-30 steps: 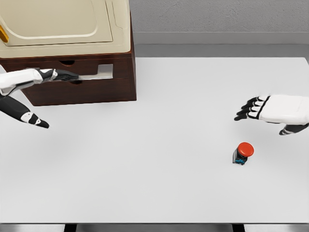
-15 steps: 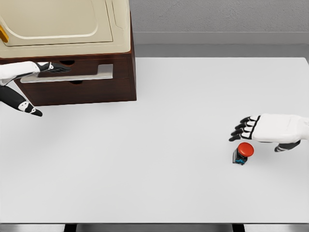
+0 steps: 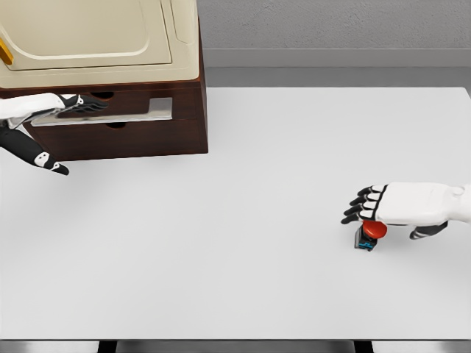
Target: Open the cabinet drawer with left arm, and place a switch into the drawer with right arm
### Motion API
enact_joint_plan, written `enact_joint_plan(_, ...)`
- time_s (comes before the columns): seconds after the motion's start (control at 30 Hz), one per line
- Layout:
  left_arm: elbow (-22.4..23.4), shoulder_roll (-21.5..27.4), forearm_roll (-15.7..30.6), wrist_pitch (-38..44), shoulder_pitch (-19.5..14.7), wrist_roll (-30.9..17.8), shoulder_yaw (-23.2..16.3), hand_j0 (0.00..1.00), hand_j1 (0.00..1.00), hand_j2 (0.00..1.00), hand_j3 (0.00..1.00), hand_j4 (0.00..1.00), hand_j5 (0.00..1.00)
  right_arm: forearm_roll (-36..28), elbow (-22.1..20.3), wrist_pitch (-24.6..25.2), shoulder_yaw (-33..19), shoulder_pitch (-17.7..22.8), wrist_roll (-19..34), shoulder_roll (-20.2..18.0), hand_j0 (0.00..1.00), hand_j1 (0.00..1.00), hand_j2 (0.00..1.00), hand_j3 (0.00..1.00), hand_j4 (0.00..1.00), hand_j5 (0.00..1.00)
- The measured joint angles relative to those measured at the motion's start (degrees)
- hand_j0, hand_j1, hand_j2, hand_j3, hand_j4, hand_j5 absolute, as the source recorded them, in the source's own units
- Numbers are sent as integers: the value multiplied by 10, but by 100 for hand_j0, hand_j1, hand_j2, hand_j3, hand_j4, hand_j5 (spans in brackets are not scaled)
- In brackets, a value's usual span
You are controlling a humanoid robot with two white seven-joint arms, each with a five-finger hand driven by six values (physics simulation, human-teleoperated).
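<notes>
The switch [image 3: 368, 237], a small dark block with a red round button, stands on the white table at the lower right. My right hand [image 3: 366, 205] hovers flat just above it, fingers stretched to the left, partly covering the button. The dark wooden cabinet [image 3: 169, 132] sits at the upper left. Its drawer [image 3: 110, 116] is pulled out a little, showing a grey lip. My left hand [image 3: 82, 103] lies at the drawer's left end, fingers extended and holding nothing.
A cream-coloured appliance [image 3: 96, 37] rests on top of the cabinet. The white table [image 3: 243, 191] stretches between cabinet and switch. A grey wall runs along the back.
My right hand has dropped and slid left until it is right over the switch. My left hand pulled back left from the drawer handle; the drawer now stands slightly out.
</notes>
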Motion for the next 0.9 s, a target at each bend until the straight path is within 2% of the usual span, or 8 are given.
enact_joint_plan(0.67, 36, -39, -41, 18, 4, 0, -2, 100, 100, 100, 100, 100, 100, 0, -1, 0, 3, 2, 0, 20, 100, 100, 100, 100, 100, 100)
enact_joint_plan(0.9, 36, -34, -49, 3, 6, 3, -9, 100, 100, 100, 100, 100, 100, 0, -1, 0, 11, 7, 0, 23, 100, 100, 100, 100, 100, 100)
